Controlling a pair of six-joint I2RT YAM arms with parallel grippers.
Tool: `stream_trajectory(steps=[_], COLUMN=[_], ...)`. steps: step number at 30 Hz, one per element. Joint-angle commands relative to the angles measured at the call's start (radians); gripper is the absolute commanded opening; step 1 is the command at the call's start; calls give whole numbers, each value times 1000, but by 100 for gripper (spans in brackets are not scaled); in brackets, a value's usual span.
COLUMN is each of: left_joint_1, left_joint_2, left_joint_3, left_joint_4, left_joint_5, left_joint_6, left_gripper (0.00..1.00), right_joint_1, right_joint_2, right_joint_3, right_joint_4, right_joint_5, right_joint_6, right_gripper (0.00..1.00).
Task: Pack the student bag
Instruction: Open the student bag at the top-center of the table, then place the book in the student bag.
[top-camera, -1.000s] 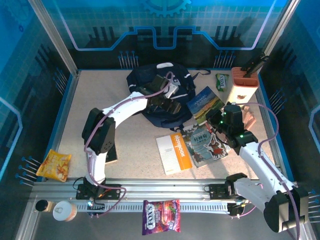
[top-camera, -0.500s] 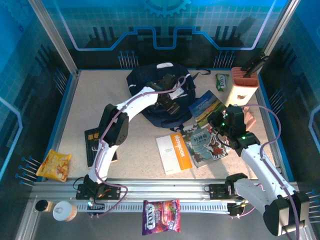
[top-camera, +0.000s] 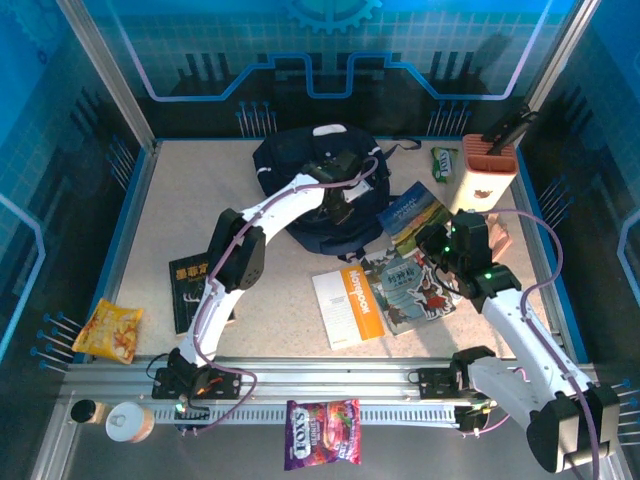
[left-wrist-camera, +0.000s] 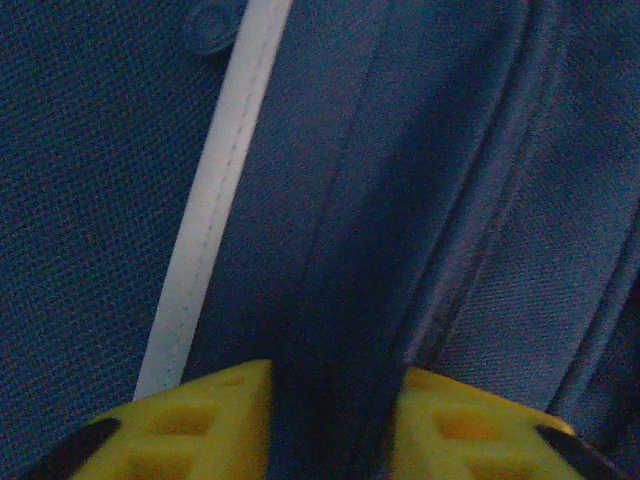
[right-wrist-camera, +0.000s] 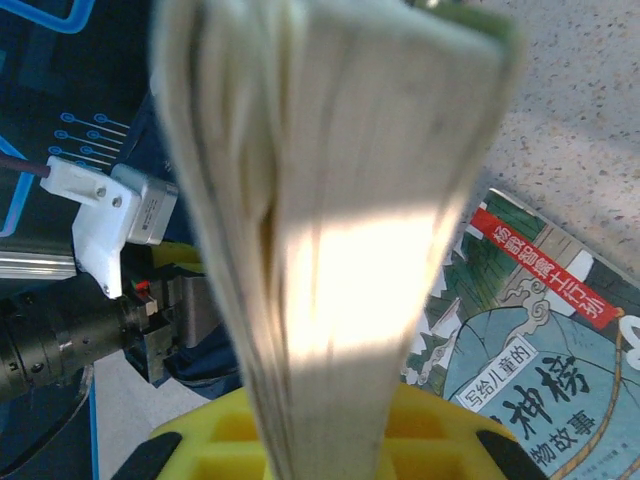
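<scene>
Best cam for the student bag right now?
Top external: the whole student bag lies at the table's far side, outline clear. Left wrist: close-up navy fabric and a white stripe, the left end effector closing on a fold. Right wrist: a dark blue sliver, likely the bag, left of the held book.

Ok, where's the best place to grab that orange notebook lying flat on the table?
Probably the left long edge of the orange notebook, coming in low from the left. It lies flat, so a finger must slip under an edge; that side faces bare table, while the illustrated book crowds its right edge.
</scene>
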Motion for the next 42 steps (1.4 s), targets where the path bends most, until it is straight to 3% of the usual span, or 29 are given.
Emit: stream_trajectory(steps=[1, 7, 11, 21, 28, 34, 42], left_joint_1=[14, 6, 7, 6, 4, 2, 3], left_joint_2=[-24, -117, -184, -396, -484, -523, -553], left_joint_3=[60, 19, -21, -194, -284, -318, -354], left_joint_4=[1, 40, 74, 293, 430, 469, 502], left_joint_5=[-61, -16, -11, -27, -9, 19, 45], left_joint_6=[-65, -98, -128, -299, -367, -402, -408], left_gripper=[29, 7, 0, 0, 0, 0, 0], right_joint_1=[-15, -33, -35, -58, -53, 16, 96], right_joint_2=[-46, -78, -85, -81, -4, 73, 239], right_joint_3=[69, 77, 69, 31, -29, -68, -32], right_joint_4=[-11, -49, -55, 41, 211, 331, 620], right_joint_5=[62, 105, 95, -134, -316, -323, -327], right_joint_6=[-50, -86, -93, -133, -7, 85, 257], right_gripper=[2, 2, 3, 4, 4, 4, 4])
